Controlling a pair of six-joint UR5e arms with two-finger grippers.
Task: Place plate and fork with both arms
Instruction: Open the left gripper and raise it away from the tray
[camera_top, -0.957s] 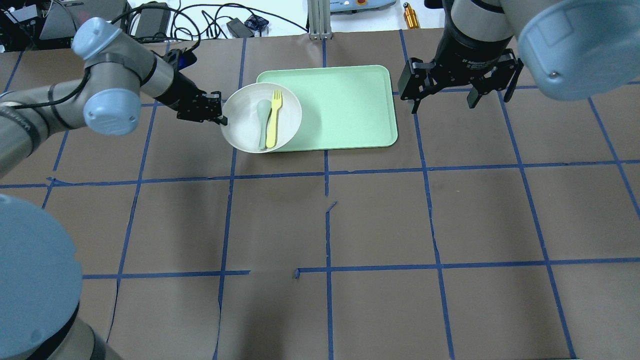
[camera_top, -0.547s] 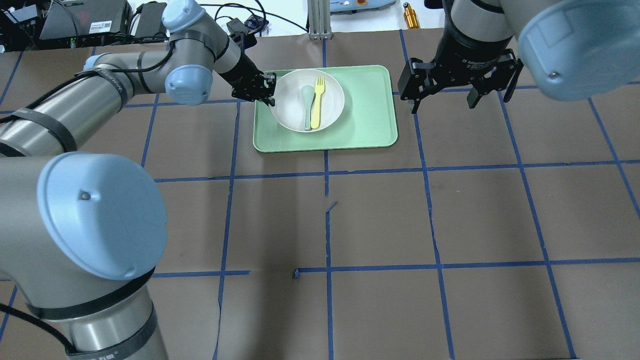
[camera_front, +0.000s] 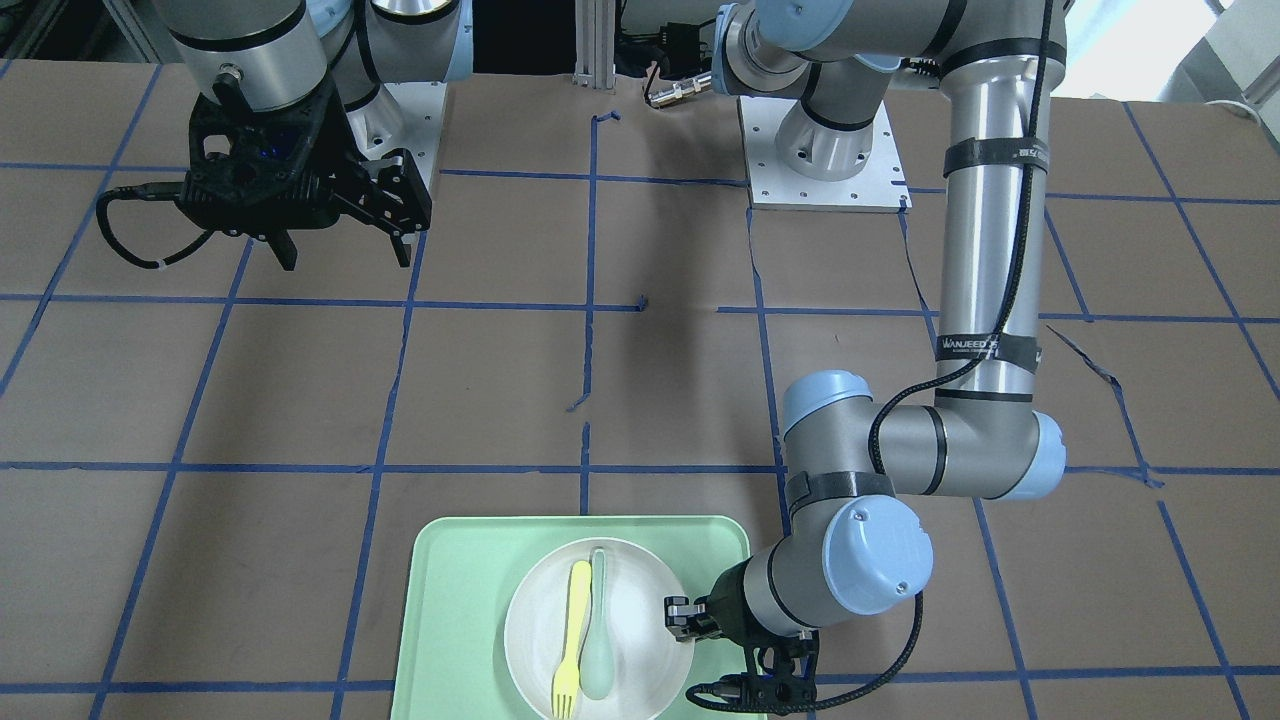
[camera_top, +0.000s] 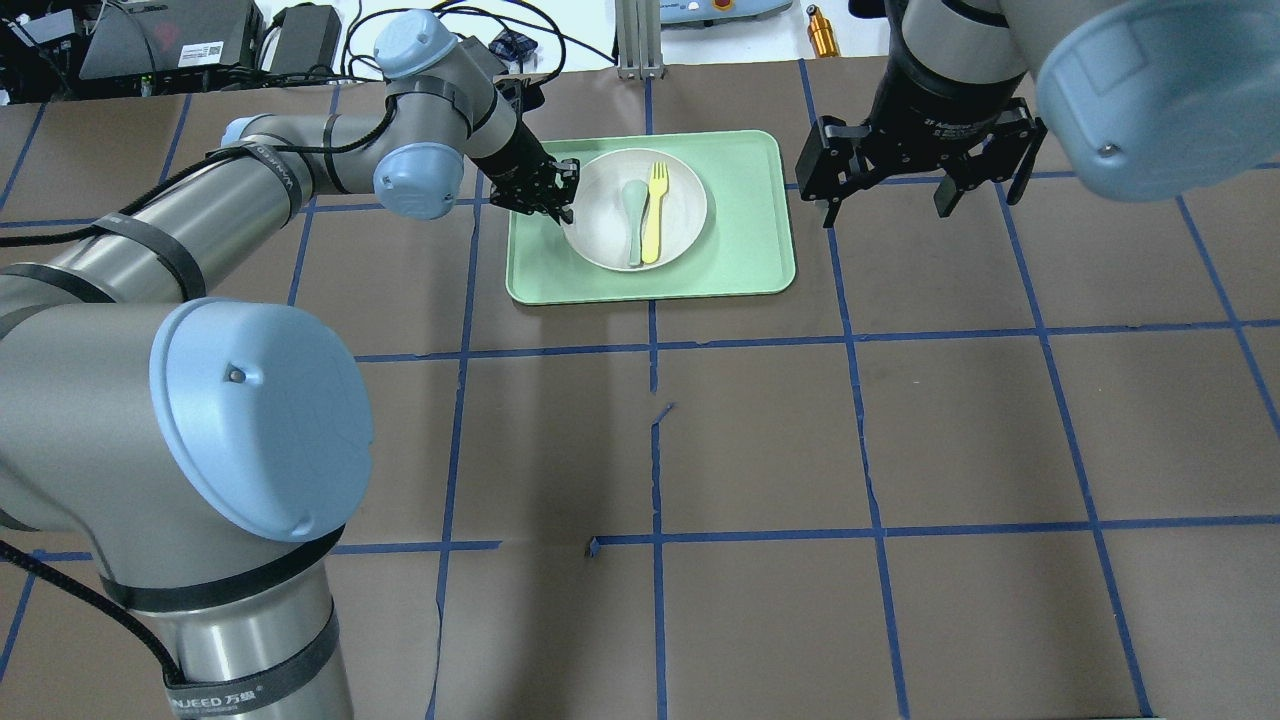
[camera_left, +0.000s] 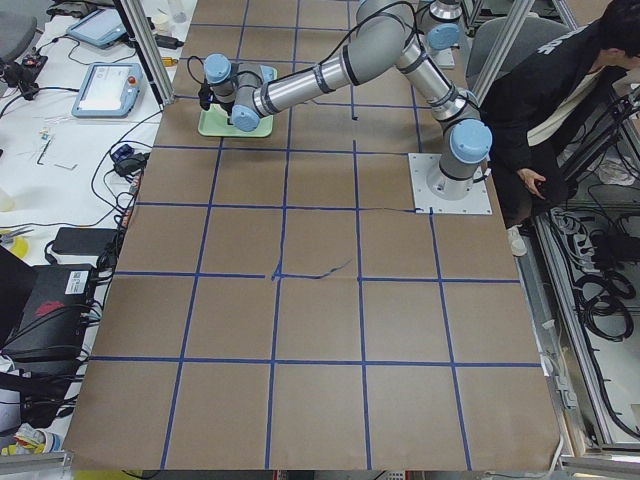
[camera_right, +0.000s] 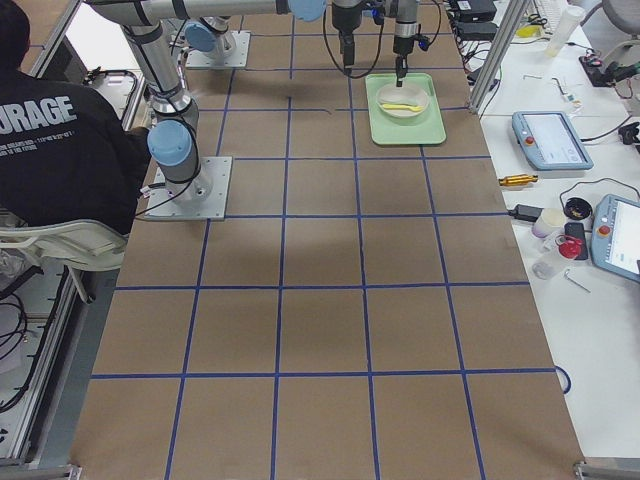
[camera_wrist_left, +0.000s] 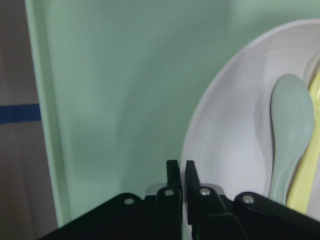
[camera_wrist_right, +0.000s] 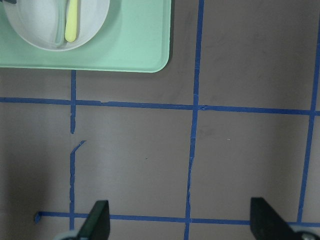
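The off-white plate (camera_top: 688, 203) is over the mint-green tray (camera_top: 745, 240), near its middle. The yellow fork (camera_top: 655, 215) lies in the plate beside a grey-green spoon (camera_top: 633, 215). My left gripper (camera_top: 560, 205) is shut on the plate's left rim; the left wrist view shows its gripper (camera_wrist_left: 181, 167) pinching the rim of the plate (camera_wrist_left: 235, 135). Whether the plate rests on the tray or hangs just above it, I cannot tell. My right gripper (camera_top: 888, 210) is open and empty, up in the air to the right of the tray.
Brown paper with a blue tape grid covers the table (camera_top: 760, 440). Cables and electronics (camera_top: 300, 40) lie past the far edge. A silver post (camera_top: 635, 40) stands behind the tray. A person (camera_left: 560, 90) sits beside the robot base.
My left arm has carried the plate, with fork and spoon in it, to the right from the tray's left edge onto the tray. The right arm has not moved.
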